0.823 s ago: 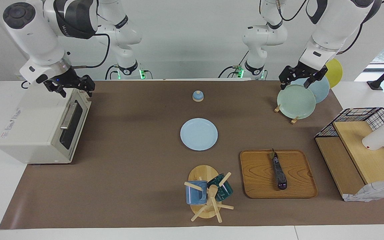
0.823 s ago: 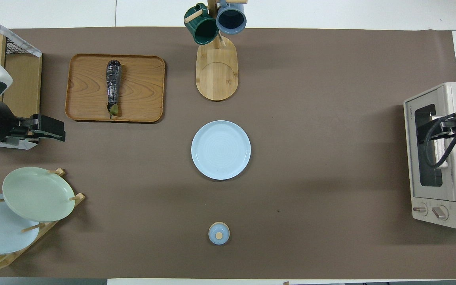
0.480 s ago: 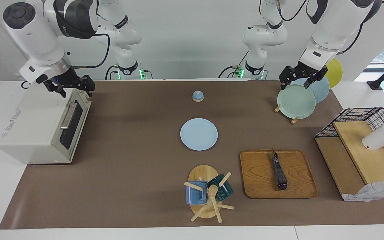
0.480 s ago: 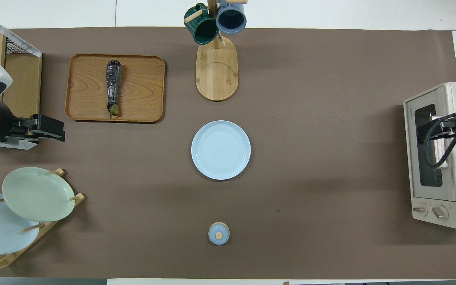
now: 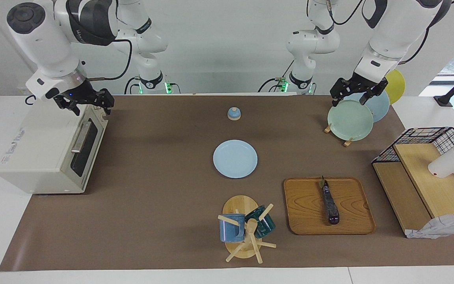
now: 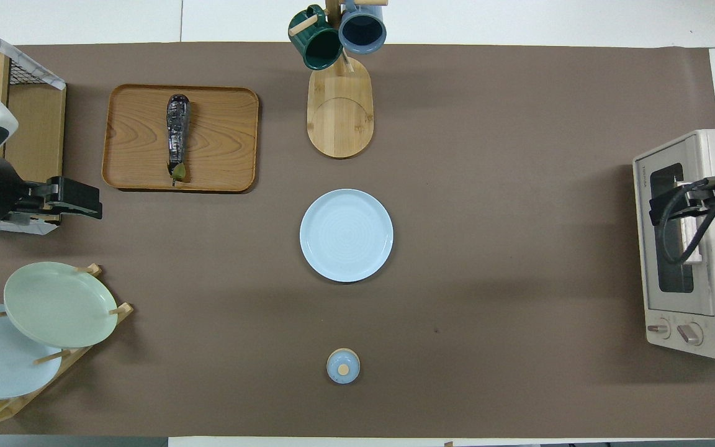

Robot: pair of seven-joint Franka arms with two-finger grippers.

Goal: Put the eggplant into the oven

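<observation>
Brown matting [image 5: 152, 205] is spread over a white table, with a pale wall seen at the robots' end. Each arm is raised over its own end of the table.

The right gripper [image 5: 85, 103] hangs over the upper edge of the oven [image 5: 49, 154], near the middle of its door side, with its fingers spread and nothing between them. The oven's glass door [image 5: 82, 150] is shut, and its silver handle [image 6: 696, 233] lies just below the gripper.

The left gripper [image 5: 354, 94] hovers near the green plate [image 5: 350, 119] standing in a wooden plate rack [image 6: 53, 363], which also carries a pale blue and a yellow plate. Its fingers are likewise parted and empty.

The eggplant [image 5: 329, 205] is found well apart from both grippers. It lies crosswise on a wooden tray [image 5: 306, 209], farther from the robots than the plate rack near the left gripper, with its green stem end pointed toward the robots.

Between the two grippers, a light blue plate [image 5: 235, 158] and a small blue lid [image 5: 233, 113] are set on the matting. A mug tree [image 5: 246, 232] with a blue and a green mug is placed beside the tray, and a wire-and-wood shelf [image 5: 428, 177] stands at the left arm's end.
</observation>
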